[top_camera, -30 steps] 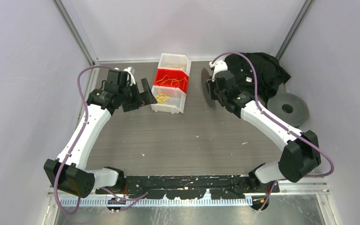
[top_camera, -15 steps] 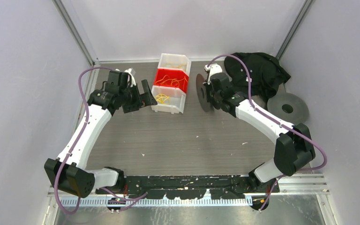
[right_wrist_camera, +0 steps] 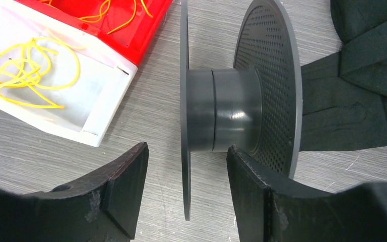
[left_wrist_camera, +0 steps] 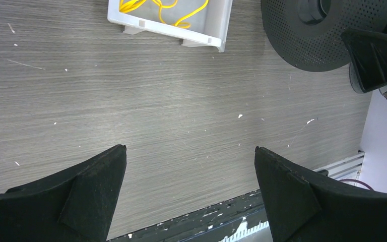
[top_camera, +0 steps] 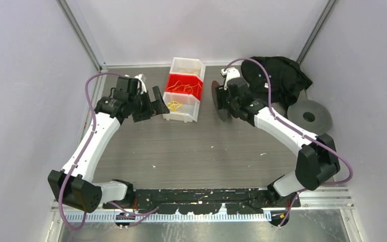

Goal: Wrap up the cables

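Top ext.: cables [top_camera: 174,106], thin yellow loose loops, lie in nr white bin [top_camera: 181,117] and in red bin [top_camera: 184,80] behind it, upper centre. None is on a spool, so wrapping judged not begun. L gripper [top_camera: 150,105] hangs just left of bins, jaws wide apart, empty; prob. staged to pick a cable. R gripper [top_camera: 225,101] is at spool [top_camera: 218,101], which stands on edge just right of bins. 2nd spool [top_camera: 310,117] lies flat at right, black cloth [top_camera: 282,75] upper right. Far white bin [top_camera: 187,65]: contents too faint to tell. L wrist: fingers apart over bare table [left_wrist_camera: 156,101], nothing between; bin w/ cables cut off at top edge, spool cut off upper right. R wrist: fingers apart, spool's thin flange [right_wrist_camera: 184,75] between them w/ a gap each side, no grip seen; hub [right_wrist_camera: 224,116] beyond. Upright stance prob. keeps hub reachable for winding. Can't tell if right finger touches hub, or if rim rests on table.
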You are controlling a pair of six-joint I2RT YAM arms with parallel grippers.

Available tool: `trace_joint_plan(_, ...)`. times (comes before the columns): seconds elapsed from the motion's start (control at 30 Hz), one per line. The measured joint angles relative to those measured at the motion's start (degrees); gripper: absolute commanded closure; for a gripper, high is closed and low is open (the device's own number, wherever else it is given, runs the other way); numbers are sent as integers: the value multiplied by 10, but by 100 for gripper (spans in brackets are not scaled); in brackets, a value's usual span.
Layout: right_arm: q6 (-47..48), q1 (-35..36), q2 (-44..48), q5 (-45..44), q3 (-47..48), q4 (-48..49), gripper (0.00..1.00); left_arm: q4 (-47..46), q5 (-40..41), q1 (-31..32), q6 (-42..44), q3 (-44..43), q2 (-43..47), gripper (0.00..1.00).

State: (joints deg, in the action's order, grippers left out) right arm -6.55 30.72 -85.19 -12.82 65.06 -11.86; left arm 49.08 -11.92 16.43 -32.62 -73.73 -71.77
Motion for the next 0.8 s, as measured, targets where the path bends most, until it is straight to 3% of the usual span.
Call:
trace_joint_plan(0.57,-14,0,92,-11,33,-34,35,-6,-5,0,0,9,0,0)
trace_joint_plan(0.8,-37,-39,134,-19,33,-59,31,0,7,7,8,5,-9,12)
